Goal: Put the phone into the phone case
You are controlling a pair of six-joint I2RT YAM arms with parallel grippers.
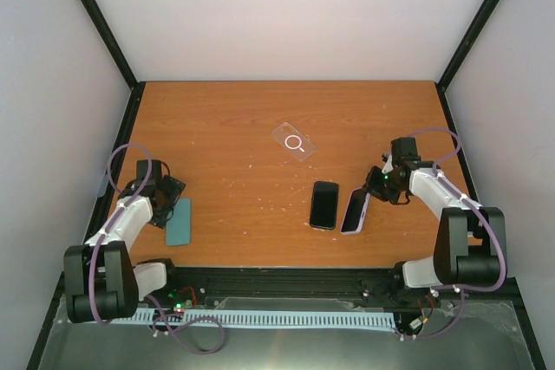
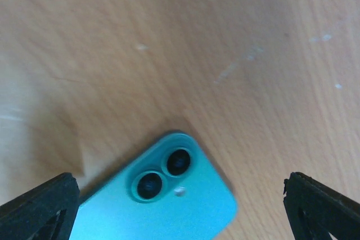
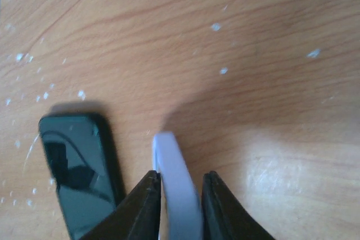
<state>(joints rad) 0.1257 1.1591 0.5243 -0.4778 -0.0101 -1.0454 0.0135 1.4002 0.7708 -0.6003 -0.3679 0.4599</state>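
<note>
A clear phone case with a white ring on it lies flat at mid-table. My right gripper is shut on a lavender phone, which stands tilted on its long edge on the wood. Just left of it a black phone lies screen up. My left gripper is open and hovers over the camera end of a teal phone that lies face down between its fingers, untouched.
The wooden table is enclosed by pale walls with black corner posts. Both arm bases sit at the near edge, above a black rail.
</note>
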